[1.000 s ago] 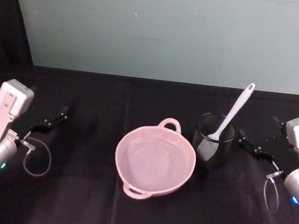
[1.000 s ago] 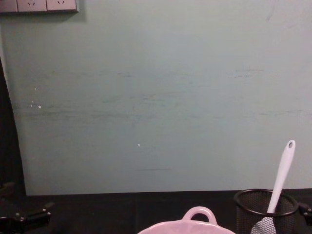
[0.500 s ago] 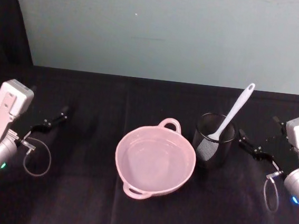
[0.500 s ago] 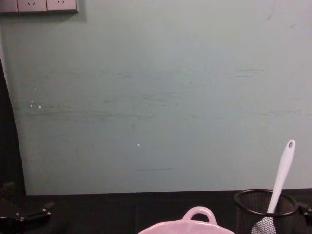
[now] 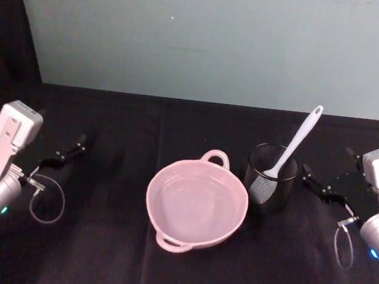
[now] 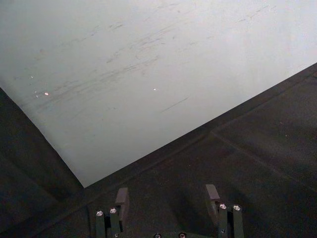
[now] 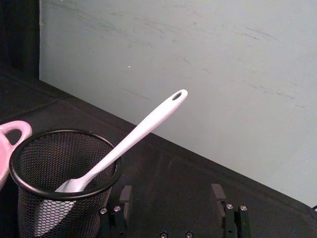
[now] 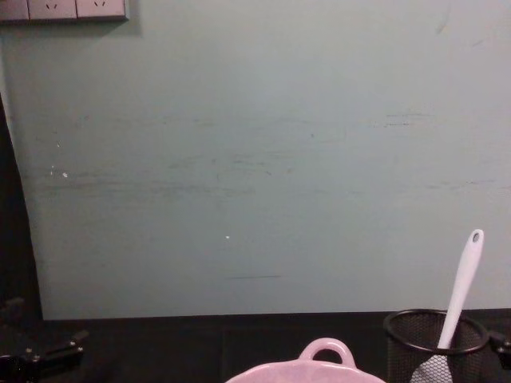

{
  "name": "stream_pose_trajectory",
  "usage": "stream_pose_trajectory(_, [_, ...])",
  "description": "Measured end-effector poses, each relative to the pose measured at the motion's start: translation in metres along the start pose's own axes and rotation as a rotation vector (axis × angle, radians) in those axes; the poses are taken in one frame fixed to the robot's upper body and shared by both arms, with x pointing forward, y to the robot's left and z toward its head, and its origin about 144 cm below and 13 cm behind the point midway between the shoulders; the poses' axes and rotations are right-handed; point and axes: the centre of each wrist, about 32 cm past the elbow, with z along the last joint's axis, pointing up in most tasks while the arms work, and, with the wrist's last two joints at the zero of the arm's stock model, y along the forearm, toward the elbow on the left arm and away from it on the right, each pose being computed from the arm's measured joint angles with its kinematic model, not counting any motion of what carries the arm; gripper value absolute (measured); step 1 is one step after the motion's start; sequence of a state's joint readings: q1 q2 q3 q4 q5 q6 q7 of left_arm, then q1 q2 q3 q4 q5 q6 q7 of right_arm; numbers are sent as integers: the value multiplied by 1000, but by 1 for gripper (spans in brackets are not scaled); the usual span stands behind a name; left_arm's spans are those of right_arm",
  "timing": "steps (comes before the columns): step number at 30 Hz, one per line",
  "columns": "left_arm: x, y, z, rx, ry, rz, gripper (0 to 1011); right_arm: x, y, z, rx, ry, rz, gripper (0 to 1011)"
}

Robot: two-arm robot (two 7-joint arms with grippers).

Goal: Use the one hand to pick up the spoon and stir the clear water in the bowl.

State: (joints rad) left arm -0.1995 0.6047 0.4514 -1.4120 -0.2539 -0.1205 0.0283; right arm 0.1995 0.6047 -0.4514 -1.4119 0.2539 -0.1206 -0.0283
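Head view: pink bowl (image 5: 151, 187) sits mid-table on the black cloth. The black mesh cup (image 5: 270, 187) is just beside it on the robot's right, and whether they touch can't be told. The white spoon (image 5: 297, 142) stands in the cup, blade down. Its handle leans up and away to the right, with the holed end well above the cup rim. The bowl has a loop handle on the far rim and another on the near rim. Its inside is glossy w/ a faint ring line, and a water level can't be made out for sure.

Chest view catches just the bowl's far rim and loop handle at the bottom edge. Beside them is the cup's top w/ the spoon handle rising against the pale wall (image 8: 255, 159). It also shows wall sockets (image 8: 64, 8) top left.

R wrist view: right gripper (image 7: 171, 194) has its fingers apart, nothing between them. It is low over the table (image 7: 163, 173), near the cup but clear of it. Through the mesh the spoon's blade rests at the cup bottom, neck against the rim. A bit of the bowl's pink handle shows at the edge.

L wrist view: left gripper (image 6: 167, 194) also has its fingers spread, holding nothing. Bare black cloth and wall lie ahead of it. In the head view it is out on the table's left side, well apart from the bowl.
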Motion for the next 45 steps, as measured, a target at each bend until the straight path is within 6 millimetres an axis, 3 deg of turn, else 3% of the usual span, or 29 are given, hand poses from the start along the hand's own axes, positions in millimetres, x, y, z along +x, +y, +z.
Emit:
stream_pose_trajectory(33, [0, 0, 0, 0, 0, 0, 1005, 0, 0, 0, 0, 0, 0, 1003])
stream_pose_trajectory(45, [0, 0, 0, 0, 0, 0, 1005, 15, -19, 7, 3, 67, 13, 1003])
